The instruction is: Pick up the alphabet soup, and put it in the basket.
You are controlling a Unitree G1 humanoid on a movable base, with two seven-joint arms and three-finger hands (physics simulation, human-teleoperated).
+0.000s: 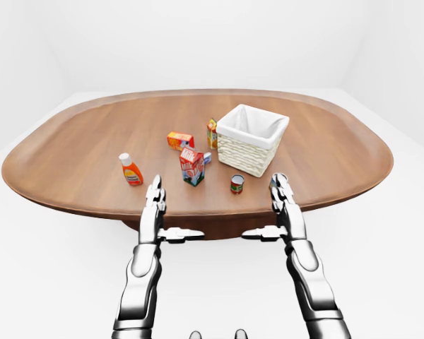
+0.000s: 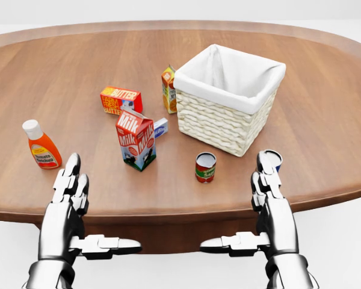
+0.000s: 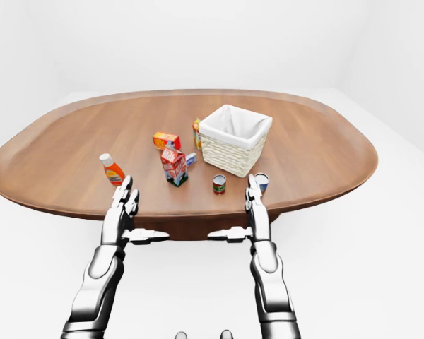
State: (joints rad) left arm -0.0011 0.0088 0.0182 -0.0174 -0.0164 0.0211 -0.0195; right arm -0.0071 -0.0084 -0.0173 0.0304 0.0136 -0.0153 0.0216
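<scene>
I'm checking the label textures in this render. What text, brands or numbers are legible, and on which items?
"Milk": on the milk carton, on its top panel and side.
"BUTTER": on the orange butter box; smaller print above it is blurred.
Ketchup bottle: label has wording, too blurred to read.
Red and green can: label unreadable.
Orange carton beside the basket: print too small.
Blue can behind the right robot hand: unreadable.

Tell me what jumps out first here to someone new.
The white-lined wicker basket stands right of centre on the oval wooden table, with cartons and a bottle scattered to its left. A small red can stands just below it, while the open left hand and right hand hover over the table's near edge.
</scene>
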